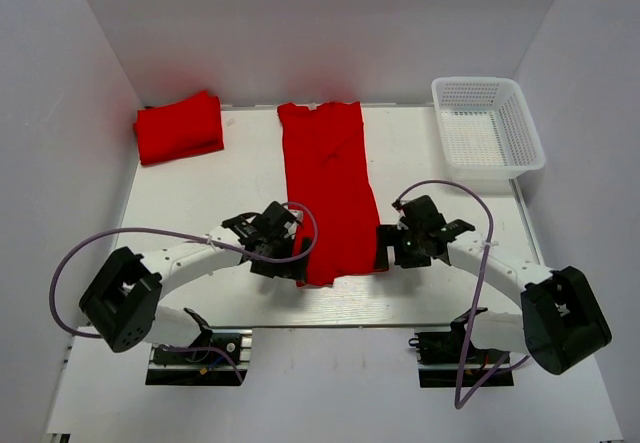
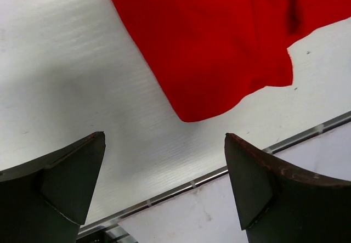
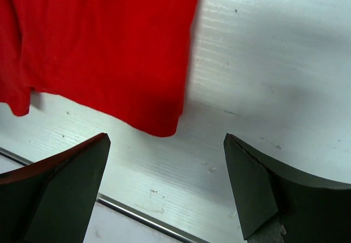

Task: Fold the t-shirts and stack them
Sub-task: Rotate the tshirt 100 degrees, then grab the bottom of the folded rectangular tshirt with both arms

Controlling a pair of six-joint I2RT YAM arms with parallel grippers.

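Now you're mid-fold: the long t-shirt lies down the middle of the table, the folded t-shirt at its far-left corner. Your left gripper and right gripper flank the near hem, fingers apart, empty; pinching both hem corners looks next

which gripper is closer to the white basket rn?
Right. The right gripper sits at the near right corner of the flat shirt, with the basket farther back on its side. The left gripper is across the shirt, at the near left corner.
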